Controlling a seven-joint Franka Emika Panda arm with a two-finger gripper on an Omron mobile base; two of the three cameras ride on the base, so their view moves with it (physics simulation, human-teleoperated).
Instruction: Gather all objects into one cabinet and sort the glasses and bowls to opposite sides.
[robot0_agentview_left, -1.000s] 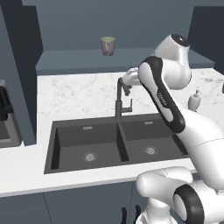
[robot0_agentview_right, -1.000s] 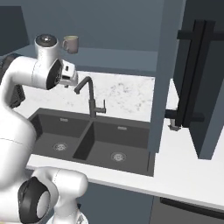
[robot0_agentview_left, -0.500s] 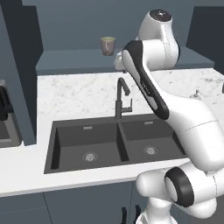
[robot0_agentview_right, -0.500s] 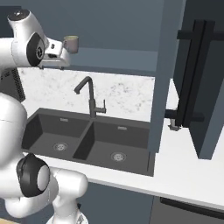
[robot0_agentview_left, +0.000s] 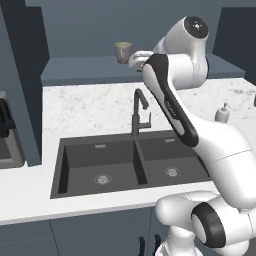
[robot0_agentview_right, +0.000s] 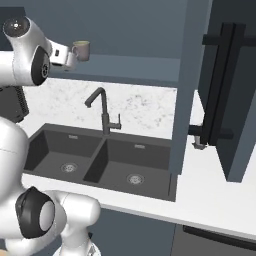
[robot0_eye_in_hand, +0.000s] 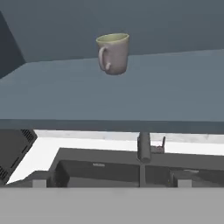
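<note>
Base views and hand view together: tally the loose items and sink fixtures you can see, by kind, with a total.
Greyish-tan cup on the cabinet shelf: 1
White soap bottle on the counter: 1
Black faucet: 1
Sink basins in the black double sink: 2
Total: 5

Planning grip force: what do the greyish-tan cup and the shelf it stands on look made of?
Greyish-tan cup: probably glazed ceramic, from its thick rim, soft sheen and paler greenish inside. Shelf: flat matte slate-blue, no grain or glare, so likely painted board, though the render leaves that open.
</note>
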